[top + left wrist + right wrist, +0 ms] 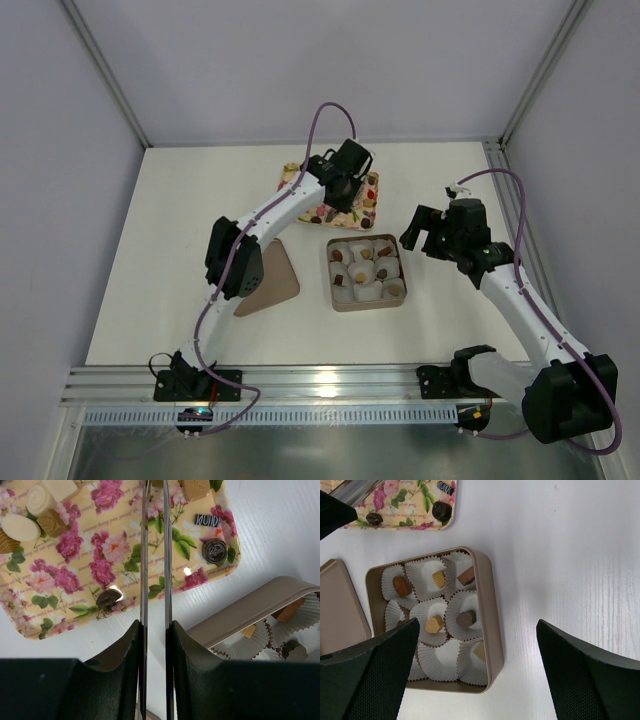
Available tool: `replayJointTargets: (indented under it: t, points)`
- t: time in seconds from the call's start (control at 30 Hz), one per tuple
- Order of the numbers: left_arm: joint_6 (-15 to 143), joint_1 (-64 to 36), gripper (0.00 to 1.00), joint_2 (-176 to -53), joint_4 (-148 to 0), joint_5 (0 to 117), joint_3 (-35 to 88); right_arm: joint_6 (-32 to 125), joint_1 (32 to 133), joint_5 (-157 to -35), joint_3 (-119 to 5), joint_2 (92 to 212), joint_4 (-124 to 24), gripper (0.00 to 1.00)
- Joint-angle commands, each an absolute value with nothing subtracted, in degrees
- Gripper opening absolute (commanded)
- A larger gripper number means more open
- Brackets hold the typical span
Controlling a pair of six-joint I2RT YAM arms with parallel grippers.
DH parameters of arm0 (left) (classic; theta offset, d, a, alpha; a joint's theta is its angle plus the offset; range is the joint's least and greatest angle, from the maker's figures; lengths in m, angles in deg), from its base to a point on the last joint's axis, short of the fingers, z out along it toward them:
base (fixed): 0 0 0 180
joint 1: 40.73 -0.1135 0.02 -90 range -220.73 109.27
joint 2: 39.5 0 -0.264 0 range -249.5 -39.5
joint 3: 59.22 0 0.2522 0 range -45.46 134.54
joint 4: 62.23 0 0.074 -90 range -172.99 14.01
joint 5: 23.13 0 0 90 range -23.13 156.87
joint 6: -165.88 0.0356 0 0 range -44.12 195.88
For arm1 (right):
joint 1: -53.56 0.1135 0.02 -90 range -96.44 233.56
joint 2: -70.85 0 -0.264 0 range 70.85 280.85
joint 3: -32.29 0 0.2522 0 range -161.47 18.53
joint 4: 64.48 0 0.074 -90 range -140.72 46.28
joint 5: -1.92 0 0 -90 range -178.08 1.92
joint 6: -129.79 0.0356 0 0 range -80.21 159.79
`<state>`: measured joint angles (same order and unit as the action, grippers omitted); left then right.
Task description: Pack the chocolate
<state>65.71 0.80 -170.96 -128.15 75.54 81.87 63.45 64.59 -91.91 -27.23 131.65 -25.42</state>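
the blades of my left gripper (pixel 154 487) stand a slit apart over the floral tray (pixel 75 580) just beyond the tan box (pixel 492 625); whether they pinch anything, i cannot tell. my right gripper (pixel 480 672) gapes empty over the table just right of the box, with chocolate (pixel 434 625) in its cups (pixel 422 575) and on that tray.

Chocolates (pixel 214 550) on floral tray (pixel 80 587), fingers (pixel 144 580) maybe gripping
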Motion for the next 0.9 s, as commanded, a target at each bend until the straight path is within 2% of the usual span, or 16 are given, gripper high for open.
replayJointTargets:
  t: [0.0, 0.4, 0.87]
  points:
    - [65.95, 0.75, 0.22, -167.83, -128.9, 78.47, 84.97, 62.47, 64.46, -92.3, -29.02, 131.5, -27.25, 0.98]
    - [63.23, 0.75, 0.21, -160.1, -130.48, 76.19, 82.34, 62.55, 64.37, -92.3, -28.93, 130.88, -27.16, 0.98]
    - [59.18, 3.47, 0.2, -144.28, -130.48, 70.74, 65.3, 62.99, 64.29, -92.21, -28.76, 129.83, -26.9, 0.98]
